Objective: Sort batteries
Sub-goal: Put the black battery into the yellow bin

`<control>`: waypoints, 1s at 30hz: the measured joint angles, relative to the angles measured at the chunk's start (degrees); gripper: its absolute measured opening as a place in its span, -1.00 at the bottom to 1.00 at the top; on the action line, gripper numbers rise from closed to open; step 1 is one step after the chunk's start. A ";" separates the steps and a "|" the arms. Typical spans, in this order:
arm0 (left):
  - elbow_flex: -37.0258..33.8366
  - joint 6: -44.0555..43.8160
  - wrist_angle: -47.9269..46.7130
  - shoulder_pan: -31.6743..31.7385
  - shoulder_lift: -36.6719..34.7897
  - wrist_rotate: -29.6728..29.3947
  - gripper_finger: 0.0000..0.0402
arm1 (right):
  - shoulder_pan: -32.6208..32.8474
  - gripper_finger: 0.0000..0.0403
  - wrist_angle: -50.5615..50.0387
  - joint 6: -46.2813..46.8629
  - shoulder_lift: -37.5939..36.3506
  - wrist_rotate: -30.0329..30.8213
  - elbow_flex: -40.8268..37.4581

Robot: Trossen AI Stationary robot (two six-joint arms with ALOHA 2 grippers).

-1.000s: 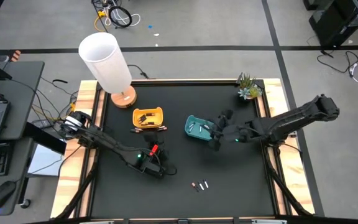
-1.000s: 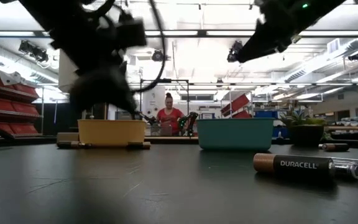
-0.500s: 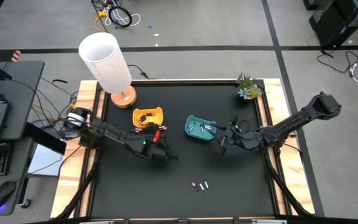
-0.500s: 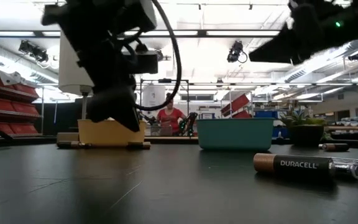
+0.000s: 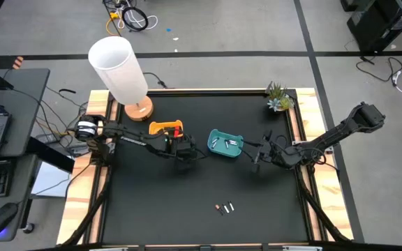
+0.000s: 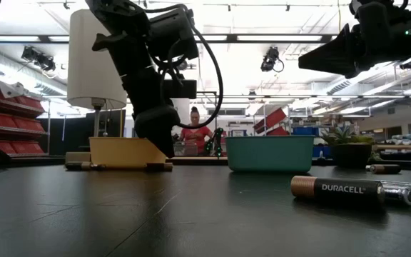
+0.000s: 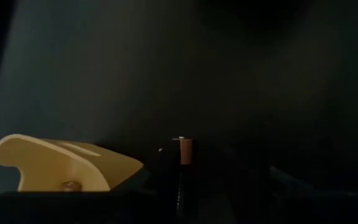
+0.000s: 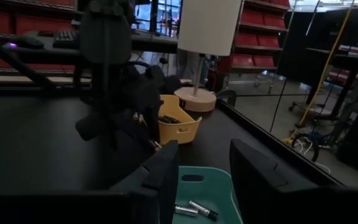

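My left gripper [image 5: 181, 149] is open above a dark battery with a copper end [image 7: 185, 151]. It hangs beside the yellow tray [image 5: 165, 130], on the tray's right near side; the low view shows the left gripper [image 6: 161, 143] in front of the yellow tray [image 6: 123, 152]. My right gripper [image 5: 257, 159] is open, just right of the teal tray [image 5: 225, 143], which holds silver batteries [image 8: 192, 210]. Three batteries [image 5: 223, 208] lie on the table's near middle; one is a copper-and-black Duracell battery [image 6: 337, 189]. My left gripper has the battery below its two fingers, which lie along it. The copper end [image 7: 185, 151] sticks out past the fingertips, and the dark fingers hide the rest of the body. The battery still lies on the table beside the yellow tray's rim [image 7: 73, 152].
A white lamp [image 5: 121, 70] with a wooden base stands at the far left corner, and a small plant [image 5: 279, 97] at the far right corner. Dark batteries lie in the yellow tray [image 8: 169, 119]. A person [image 6: 193, 134] stands in the room beyond the table.
My left gripper has travelled from the table's near middle toward the far edge, up to the yellow tray, and is now open. My right gripper has drawn back from over the teal tray toward the table's right edge.
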 joint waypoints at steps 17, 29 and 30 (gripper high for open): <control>-0.02 1.47 0.60 6.65 0.17 9.12 -0.37 | 0.56 -0.37 -0.12 -1.56 -0.12 -0.24 0.00; -3.52 1.07 2.18 7.07 0.15 11.79 -0.37 | 0.56 -0.38 -0.12 -1.63 -0.09 -0.26 0.00; -3.52 0.97 2.22 6.91 0.15 11.81 -0.37 | 0.56 -0.38 -0.12 -1.71 -0.09 -0.26 0.00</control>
